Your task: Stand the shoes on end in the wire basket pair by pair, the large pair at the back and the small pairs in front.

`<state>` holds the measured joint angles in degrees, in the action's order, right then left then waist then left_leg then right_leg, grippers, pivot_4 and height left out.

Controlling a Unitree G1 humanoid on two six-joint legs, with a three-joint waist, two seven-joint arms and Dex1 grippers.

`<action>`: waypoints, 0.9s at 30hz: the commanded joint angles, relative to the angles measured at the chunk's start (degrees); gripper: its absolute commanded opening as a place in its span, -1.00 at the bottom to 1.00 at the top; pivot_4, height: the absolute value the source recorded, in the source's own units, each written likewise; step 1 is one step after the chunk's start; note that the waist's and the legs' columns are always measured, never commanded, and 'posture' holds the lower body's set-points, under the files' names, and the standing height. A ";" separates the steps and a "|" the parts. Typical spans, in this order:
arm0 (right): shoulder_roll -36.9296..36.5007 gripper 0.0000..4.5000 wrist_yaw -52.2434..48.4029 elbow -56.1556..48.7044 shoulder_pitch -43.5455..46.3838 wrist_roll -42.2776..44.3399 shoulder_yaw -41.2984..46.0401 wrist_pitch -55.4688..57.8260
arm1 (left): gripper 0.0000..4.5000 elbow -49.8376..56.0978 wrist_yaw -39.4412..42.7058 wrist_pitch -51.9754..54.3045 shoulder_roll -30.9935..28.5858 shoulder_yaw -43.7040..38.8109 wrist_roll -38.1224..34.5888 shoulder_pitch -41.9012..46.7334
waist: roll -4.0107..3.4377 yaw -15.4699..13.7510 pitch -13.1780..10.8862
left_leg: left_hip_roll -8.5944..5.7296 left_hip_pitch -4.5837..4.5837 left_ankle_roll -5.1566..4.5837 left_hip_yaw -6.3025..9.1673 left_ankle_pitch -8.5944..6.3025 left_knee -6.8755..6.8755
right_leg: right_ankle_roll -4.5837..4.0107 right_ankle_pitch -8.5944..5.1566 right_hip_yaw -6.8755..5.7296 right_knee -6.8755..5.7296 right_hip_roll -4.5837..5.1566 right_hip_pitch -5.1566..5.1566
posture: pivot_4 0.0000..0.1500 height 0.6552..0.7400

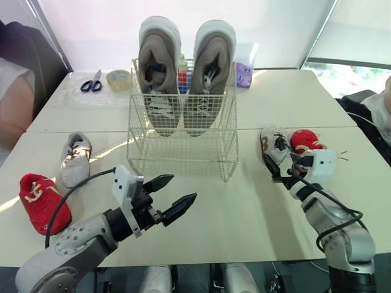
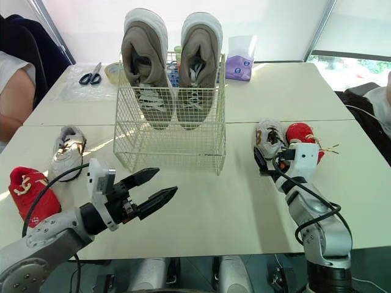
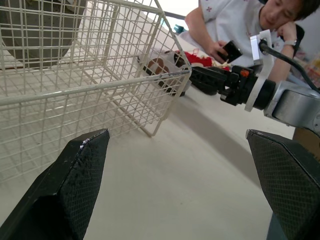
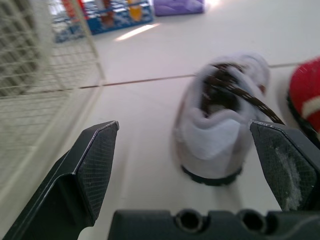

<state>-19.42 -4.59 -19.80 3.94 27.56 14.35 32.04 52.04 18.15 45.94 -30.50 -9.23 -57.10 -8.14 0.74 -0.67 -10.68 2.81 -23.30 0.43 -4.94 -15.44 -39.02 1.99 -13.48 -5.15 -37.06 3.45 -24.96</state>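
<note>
Left gripper, spread and empty, 6 o'clock of wire basket.
Right gripper spread at white sneaker, 3 o'clock; grey sneaker pair upright inside.

Office-like room: white tables, roller blinds, scissors, tape.

The left arm and right arm are cased in rounded silver-grey shells, and a black cable is looped along each. A white box is mounted at each wrist. The left gripper and right gripper are each formed of two black tapered fingers with cross-hatched pads.
</note>
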 commanded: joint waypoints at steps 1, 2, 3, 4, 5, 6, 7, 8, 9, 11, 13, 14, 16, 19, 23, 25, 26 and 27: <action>0.75 1.00 0.37 1.05 2.01 -2.32 0.17 -2.72 | 1.00 1.28 0.08 -1.61 -0.95 0.34 0.27 0.46 | -0.01 0.02 0.00 | 0.00 -0.01 0.00 0.00 0.00 0.00 | 0.00 0.00 0.00 0.00 0.00 -0.01 | 1.00 1.00; 1.22 1.00 0.63 2.10 2.52 -2.87 0.18 -3.20 | 1.00 1.07 0.13 -1.71 -1.28 0.43 0.28 0.60 | -0.01 0.01 0.00 | 0.00 -0.02 0.00 0.00 0.00 0.00 | 0.00 0.00 0.00 0.00 0.00 -0.02 | 1.00 1.00; 1.52 1.00 0.84 3.41 3.07 -3.77 0.06 -3.99 | 1.00 0.86 0.16 -1.78 -1.51 0.61 0.37 0.79 | -0.01 0.01 0.00 | 0.00 -0.02 0.00 0.00 0.00 0.00 | 0.00 0.00 0.00 0.00 0.00 -0.02 | 1.00 1.00; 1.95 1.00 0.98 5.59 3.85 -4.90 -0.34 -5.06 | 1.00 0.65 0.13 -1.85 -1.62 0.79 0.40 1.00 | -0.01 0.01 0.00 | 0.00 -0.02 0.00 0.01 0.00 0.00 | 0.00 0.00 0.00 0.00 -0.01 -0.02 | 1.00 1.00; 2.32 1.00 0.83 7.68 4.58 -5.85 -0.76 -6.24 | 1.00 0.49 0.02 -1.87 -1.66 1.04 0.44 1.28 | -0.01 0.02 0.00 | 0.00 -0.02 0.00 0.01 0.00 0.00 | 0.00 0.00 -0.01 0.00 -0.01 -0.03 | 1.00 1.00; 2.77 1.00 0.63 9.73 5.31 -6.66 -1.13 -7.37 | 1.00 0.38 -0.09 -1.87 -1.69 1.24 0.43 1.52 | -0.01 0.03 0.00 | 0.00 -0.02 0.00 0.01 0.00 0.00 | 0.00 0.00 -0.01 0.01 -0.01 -0.02 | 1.00 1.00; 3.27 1.00 0.03 11.77 6.10 -7.06 -1.48 -8.37 | 1.00 0.28 -0.23 -1.80 -1.68 1.42 0.23 1.82 | -0.02 0.06 0.00 | 0.00 -0.02 0.00 0.01 0.00 0.00 | 0.00 -0.01 -0.01 0.03 -0.01 -0.03 | 1.00 1.00; 3.60 1.00 -0.55 13.36 6.74 -7.47 -1.81 -9.23 | 1.00 0.21 -0.32 -1.73 -1.67 1.54 0.06 2.04 | -0.02 0.06 -0.01 | 0.00 -0.02 0.00 0.00 0.00 0.00 | 0.00 -0.01 -0.01 0.03 -0.01 -0.03 | 1.00 1.00; 3.93 1.00 -0.98 15.84 7.64 -8.06 -2.22 -9.98 | 1.00 0.16 -0.40 -1.65 -1.80 1.74 0.20 2.29 | -0.02 0.06 -0.01 | 0.00 -0.03 -0.01 0.00 0.00 0.01 | 0.00 -0.01 -0.01 0.03 -0.01 -0.03 | 1.00 1.00; 3.43 0.89 -1.58 20.70 8.84 -10.81 -3.86 -11.63 | 1.00 0.08 -0.52 -1.57 -2.05 2.00 0.37 2.55 | -0.02 0.09 -0.01 | 0.00 -0.04 -0.01 0.00 0.00 0.01 | -0.08 0.05 0.00 0.03 -0.02 -0.04 | 1.00 1.00; 3.19 0.67 -1.98 24.39 9.65 -12.69 -4.42 -14.02 | 1.00 -0.16 -0.59 -1.59 -2.36 1.80 0.32 2.66 | -0.02 0.12 -0.01 | 0.00 -0.04 -0.01 0.00 0.00 0.01 | -0.11 0.07 0.00 0.03 -0.02 -0.04 | 1.00 1.00; 3.33 0.46 -2.46 25.23 9.89 -12.94 -4.38 -15.15 | 1.00 -0.19 -0.62 -1.64 -2.54 1.59 0.19 2.62 | -0.01 0.12 0.00 | 0.00 -0.03 -0.01 0.00 0.00 0.01 | -0.10 0.06 0.00 0.03 -0.02 -0.04 | 1.00 1.00; 3.76 0.06 -2.83 25.92 10.68 -13.24 -4.23 -16.51 | 1.00 -0.18 -0.83 -1.59 -2.92 1.00 -0.56 2.66 | -0.01 0.23 0.00 | 0.00 -0.03 -0.01 0.01 0.00 0.01 | -0.08 0.05 0.00 0.03 -0.02 -0.03 | 1.00 1.00; 4.71 -0.19 -2.65 25.81 11.47 -13.29 -4.00 -16.89 | 1.00 -0.05 -1.12 -1.43 -3.46 0.73 -1.58 2.66 | -0.01 0.56 0.00 | 0.02 -0.02 -0.01 0.01 0.00 0.01 | 0.00 0.00 0.00 0.02 -0.03 -0.03 | 1.00 1.00; 5.59 -0.28 -1.08 23.06 12.16 -13.30 -2.82 -16.98 | 1.00 -0.49 -1.23 -0.67 -4.75 -0.33 -6.69 3.18 | -0.01 0.91 0.00 | 0.04 -0.02 -0.01 0.01 0.00 0.01 | 0.01 0.01 0.00 0.02 -0.02 -0.03 | 1.00 1.00; 4.49 -0.28 -0.68 20.29 14.23 -12.80 -1.35 -17.24 | 1.00 -1.57 -1.75 -0.47 -6.87 -3.18 -14.47 3.88 | -0.05 1.21 -0.02 | 0.04 -0.04 -0.01 0.02 0.00 0.01 | 0.01 0.01 0.00 0.01 0.02 -0.04 | 1.00 1.00; 3.03 -0.28 -0.97 19.04 16.37 -12.37 -0.41 -17.24 | 1.00 -2.31 -1.89 -0.46 -8.79 -5.10 -18.90 4.40 | -0.08 1.25 -0.06 | 0.04 -0.06 -0.01 0.02 0.00 0.02 | 0.01 0.01 0.00 0.01 0.05 -0.07 | 1.00 1.00; 1.37 -0.28 -1.49 18.25 19.02 -11.68 0.66 -17.06 | 1.00 -3.08 -1.85 -0.36 -11.12 -7.02 -23.00 5.05 | -0.15 1.29 -0.14 | 0.04 -0.10 -0.01 0.01 0.00 0.02 | 0.01 0.01 0.00 -0.01 0.05 -0.13 | 1.00 1.00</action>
<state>-15.01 -5.79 4.59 17.56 14.74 11.41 16.59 49.02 16.42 45.96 -39.51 -12.19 -72.77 -4.15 0.59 0.61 -10.82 2.84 -23.47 0.41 -4.93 -15.43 -39.01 2.00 -13.46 -5.14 -37.09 3.52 -25.18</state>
